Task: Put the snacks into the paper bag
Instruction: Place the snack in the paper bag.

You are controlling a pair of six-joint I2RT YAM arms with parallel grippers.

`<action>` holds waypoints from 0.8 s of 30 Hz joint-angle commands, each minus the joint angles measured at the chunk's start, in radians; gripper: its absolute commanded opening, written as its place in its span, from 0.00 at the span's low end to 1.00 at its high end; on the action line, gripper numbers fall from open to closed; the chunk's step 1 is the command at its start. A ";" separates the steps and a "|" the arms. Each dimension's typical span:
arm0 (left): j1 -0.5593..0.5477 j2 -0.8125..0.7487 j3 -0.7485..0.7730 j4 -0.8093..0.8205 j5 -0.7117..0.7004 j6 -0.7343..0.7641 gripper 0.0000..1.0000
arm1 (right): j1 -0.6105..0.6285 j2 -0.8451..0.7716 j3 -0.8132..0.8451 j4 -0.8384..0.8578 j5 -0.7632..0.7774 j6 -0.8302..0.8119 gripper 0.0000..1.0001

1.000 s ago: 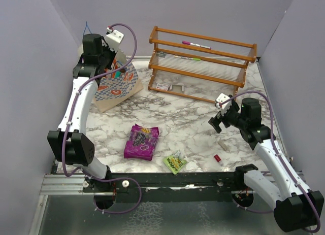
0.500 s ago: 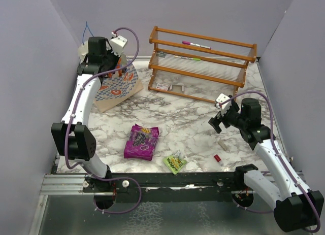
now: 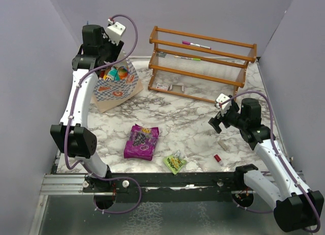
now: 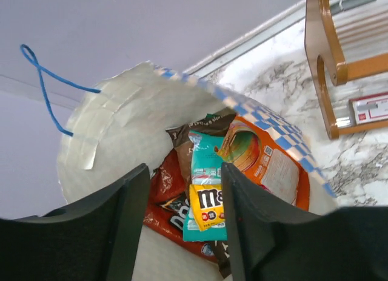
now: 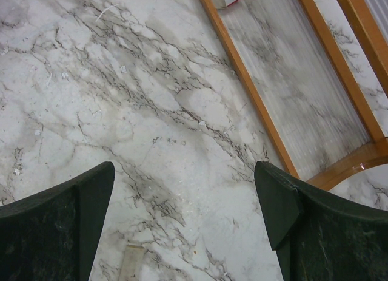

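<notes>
Hovering at the mouth of the paper bag [image 4: 115, 129], my left fingers [image 4: 185, 170] stand apart with nothing gripped between them. Just beyond their tips, against the cream lining, the packets overlap. A teal packet [image 4: 205, 162] lies uppermost, with a yellow packet [image 4: 206, 202] across its near end. An orange packet [image 4: 260, 162] sits just outside the finger on the right of the wrist view. A brown packet [image 4: 180, 135] at the far side is mostly buried, and a red packet [image 4: 159, 181] is half hidden behind the other finger. I cannot tell what lies underneath. Only a strip of the bag's checks and one blue cord handle [image 4: 42, 81] show here, and in the top view my own wrist covers these fingers.

My right fingers [image 5: 185, 169] are spread wide and empty above the marble worktop [image 5: 121, 81]. A beige stick [image 5: 132, 263] near one finger is cut off by the frame edge. Beyond the tips the lower shelf of the wooden rack [image 5: 254, 105] shows.

A purple packet [image 3: 141, 141] and a small light-green packet [image 3: 175, 162] lie on the worktop well apart from both pairs of fingers, outside both wrist views.
</notes>
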 commanded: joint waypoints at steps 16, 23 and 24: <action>0.003 -0.050 0.138 0.003 -0.009 0.001 0.78 | -0.008 0.003 -0.011 0.023 0.008 -0.013 0.99; -0.026 -0.098 0.147 -0.013 0.020 -0.027 0.80 | -0.008 0.005 -0.010 0.022 0.005 -0.011 0.99; -0.035 -0.104 0.146 -0.017 0.021 -0.029 0.81 | -0.008 0.005 -0.009 0.021 0.005 -0.011 0.99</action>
